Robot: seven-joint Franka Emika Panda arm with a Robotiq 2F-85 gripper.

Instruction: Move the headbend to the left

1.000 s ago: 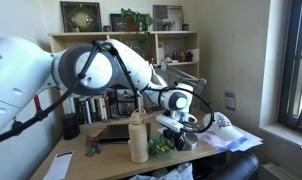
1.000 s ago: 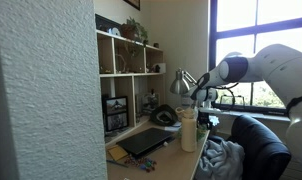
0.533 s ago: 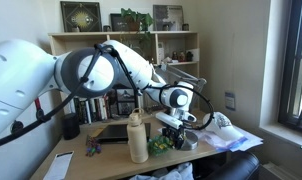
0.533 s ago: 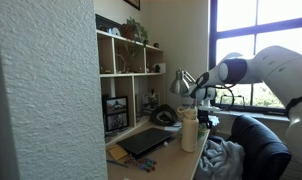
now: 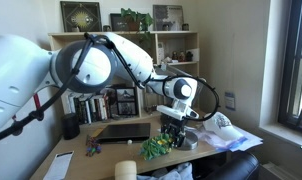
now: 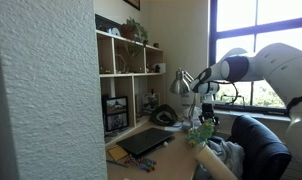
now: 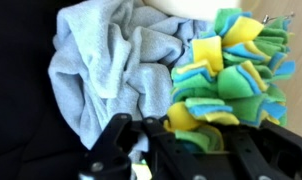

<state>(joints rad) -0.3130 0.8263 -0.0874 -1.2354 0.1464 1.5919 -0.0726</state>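
Observation:
The headbend point(image 7: 231, 70) is a bunched green, yellow and blue frilly fabric bundle. In the wrist view my gripper point(image 7: 188, 125) comes in from the bottom, and its black fingers point(image 7: 126, 140) are shut on the bundle's lower edge. In both exterior views the headbend point(image 5: 155, 147) point(image 6: 201, 131) hangs from the gripper point(image 5: 171, 128) point(image 6: 204, 117) just above the desk's front part.
A cream bottle point(image 5: 125, 170) point(image 6: 207, 160) lies low and tilted at the desk's front edge. A grey cloth point(image 7: 111, 70) is heaped beside the headbend. A laptop point(image 5: 126, 131), a dark multicoloured clump point(image 5: 93, 146) and a white cap point(image 5: 219, 122) are on the desk. Shelves point(image 5: 121, 45) stand behind.
The cream bottle that stood upright in front of the gripper has dropped low and tipped. The headbend has come up off the desk in my gripper and shows in full.

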